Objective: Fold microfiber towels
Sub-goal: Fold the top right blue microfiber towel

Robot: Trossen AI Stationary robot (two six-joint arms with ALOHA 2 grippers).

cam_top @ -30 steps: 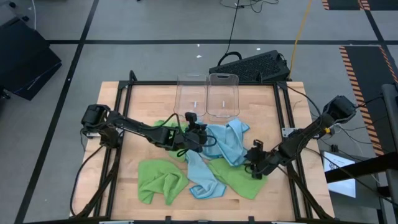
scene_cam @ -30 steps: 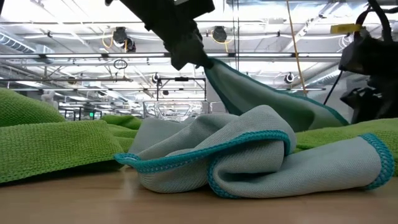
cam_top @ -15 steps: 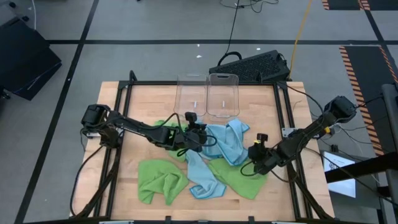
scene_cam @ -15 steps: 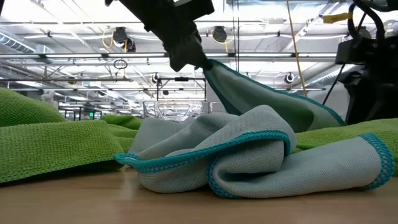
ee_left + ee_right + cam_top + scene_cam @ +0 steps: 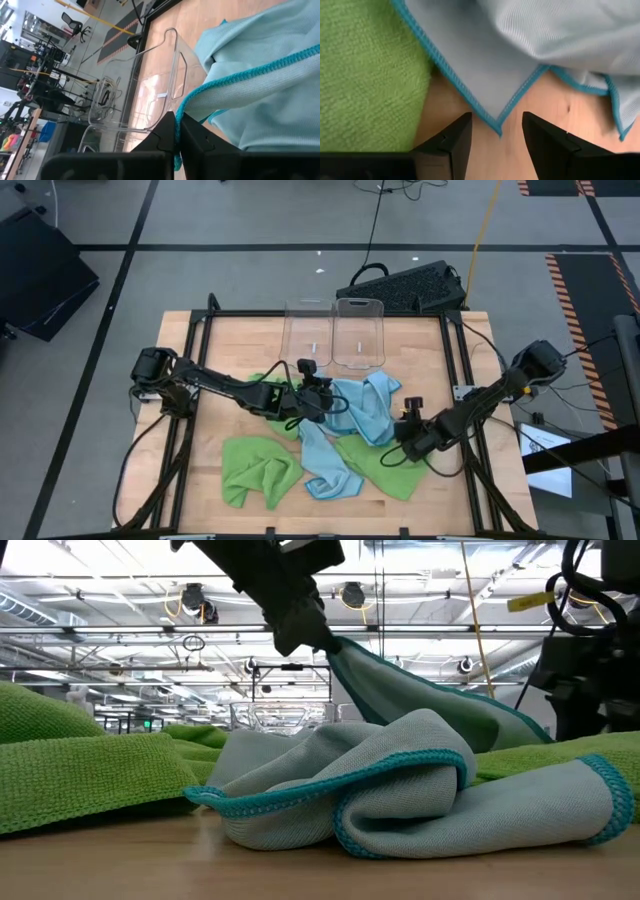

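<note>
Several microfiber towels lie heaped at mid-table. One light blue towel (image 5: 365,405) has an edge raised by my left gripper (image 5: 322,398), which is shut on it. A second light blue towel (image 5: 325,468) lies crumpled near the front, between two lime green ones (image 5: 255,470) (image 5: 385,465). My right gripper (image 5: 496,117) is open and points steeply down, with a finger on either side of a light blue towel corner (image 5: 497,129) on the wood. I cannot tell whether it touches the corner. My left gripper pinches the light blue towel's teal hemmed edge (image 5: 186,102) between its two shut fingers, only at their tips. It comes slanting down from the table's left. That edge is lifted (image 5: 340,645), and the cloth slopes down taut to the rest of the towel lying on the table.
Two clear bins (image 5: 310,330) (image 5: 358,330) stand side by side at the table's far edge. A third green towel (image 5: 268,383) lies under my left arm. A dark keyboard-like object (image 5: 405,285) sits beyond the far edge. Bare wood shows at the far left and right.
My right gripper has tipped more steeply downward and rolled, staying beside the light blue towel's right side. Its fingers stay apart. My left gripper keeps the towel's edge raised as before.
</note>
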